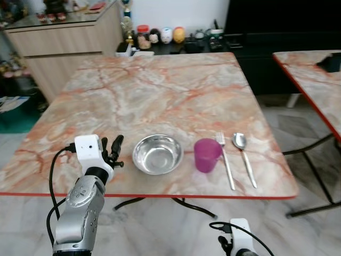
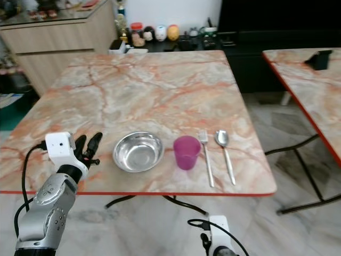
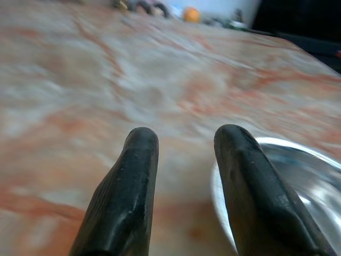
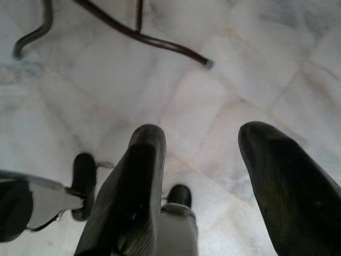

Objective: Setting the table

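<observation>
A steel bowl (image 1: 157,153) sits near the front edge of the marble table (image 1: 160,96). To its right stand a purple cup (image 1: 206,154), a fork (image 1: 226,160) and a spoon (image 1: 244,157), all in a row. My left gripper (image 1: 113,151) hovers just left of the bowl, open and empty; its right finger partly hides the bowl in the left wrist view. My right gripper (image 4: 200,144) hangs below the table edge, open, pointing at the floor.
A second marble table (image 1: 314,80) stands to the right. A wooden cabinet (image 1: 64,42) and a low shelf with jars and figurines (image 1: 160,36) are behind. Table legs (image 4: 133,32) cross the tiled floor.
</observation>
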Controlling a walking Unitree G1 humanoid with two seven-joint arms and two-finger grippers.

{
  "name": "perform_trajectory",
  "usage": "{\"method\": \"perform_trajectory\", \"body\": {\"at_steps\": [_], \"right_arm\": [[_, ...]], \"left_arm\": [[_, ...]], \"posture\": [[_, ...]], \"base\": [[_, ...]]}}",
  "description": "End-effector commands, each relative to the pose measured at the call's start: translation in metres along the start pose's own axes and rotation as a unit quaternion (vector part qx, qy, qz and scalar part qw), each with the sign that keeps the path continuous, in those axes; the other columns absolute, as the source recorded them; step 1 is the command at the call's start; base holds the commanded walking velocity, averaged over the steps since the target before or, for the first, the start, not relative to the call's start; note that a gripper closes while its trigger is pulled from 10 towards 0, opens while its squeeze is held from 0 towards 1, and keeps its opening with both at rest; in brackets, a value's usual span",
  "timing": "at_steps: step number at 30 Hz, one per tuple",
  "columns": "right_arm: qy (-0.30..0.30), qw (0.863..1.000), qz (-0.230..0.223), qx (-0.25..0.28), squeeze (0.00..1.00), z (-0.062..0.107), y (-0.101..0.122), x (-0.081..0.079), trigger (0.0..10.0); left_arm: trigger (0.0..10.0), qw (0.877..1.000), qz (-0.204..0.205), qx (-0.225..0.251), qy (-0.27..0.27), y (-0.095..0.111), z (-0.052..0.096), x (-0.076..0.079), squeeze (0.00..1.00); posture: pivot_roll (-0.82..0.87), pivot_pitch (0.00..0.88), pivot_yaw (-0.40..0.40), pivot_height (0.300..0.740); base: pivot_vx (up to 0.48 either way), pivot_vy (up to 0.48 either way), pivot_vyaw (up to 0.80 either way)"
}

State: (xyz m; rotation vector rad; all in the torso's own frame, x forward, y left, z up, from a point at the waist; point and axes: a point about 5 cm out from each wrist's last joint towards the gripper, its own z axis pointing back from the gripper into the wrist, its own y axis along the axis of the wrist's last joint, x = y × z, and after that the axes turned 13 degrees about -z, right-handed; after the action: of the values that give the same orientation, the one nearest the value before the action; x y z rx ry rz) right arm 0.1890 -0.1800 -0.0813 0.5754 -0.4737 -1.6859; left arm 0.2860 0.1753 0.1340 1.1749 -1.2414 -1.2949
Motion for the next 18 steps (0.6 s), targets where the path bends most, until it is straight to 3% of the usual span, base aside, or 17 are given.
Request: {"method": "perform_trajectory", "body": {"at_steps": [1,6,13,17,18], "right_arm": [[0.007,1.000,-0.003,0.003,0.00,-0.001,0.002,-0.007,10.0],[0.007,1.000,-0.004,0.003,0.00,-0.001,0.002,-0.007,10.0],[0.004,1.000,-0.007,0.004,0.00,-0.002,0.003,-0.008,10.0],[0.005,1.000,-0.008,0.003,0.00,-0.002,0.002,-0.008,10.0],[0.005,1.000,-0.008,0.003,0.00,-0.002,0.002,-0.008,10.0]], "left_arm": [[10.0,1.000,0.006,-0.016,-0.017,-0.003,0.000,-0.001,1.00],[10.0,0.999,-0.005,-0.040,-0.023,-0.004,-0.006,0.001,1.00],[10.0,0.994,0.023,-0.109,0.021,-0.014,-0.018,-0.007,1.00],[10.0,0.992,0.043,-0.119,0.015,-0.014,-0.022,-0.004,0.98],[10.0,0.992,0.044,-0.116,0.010,-0.013,-0.023,-0.002,0.00]], "posture": [[-0.02,0.000,0.033,0.723],[-0.02,0.000,0.036,0.723],[-0.02,0.000,0.042,0.723],[-0.03,0.000,0.045,0.723],[-0.03,0.000,0.045,0.723]], "base": [[0.000,0.000,0.00],[0.000,0.000,0.00],[0.000,0.000,0.00],[0.000,0.000,0.00],[0.000,0.000,0.00]]}}
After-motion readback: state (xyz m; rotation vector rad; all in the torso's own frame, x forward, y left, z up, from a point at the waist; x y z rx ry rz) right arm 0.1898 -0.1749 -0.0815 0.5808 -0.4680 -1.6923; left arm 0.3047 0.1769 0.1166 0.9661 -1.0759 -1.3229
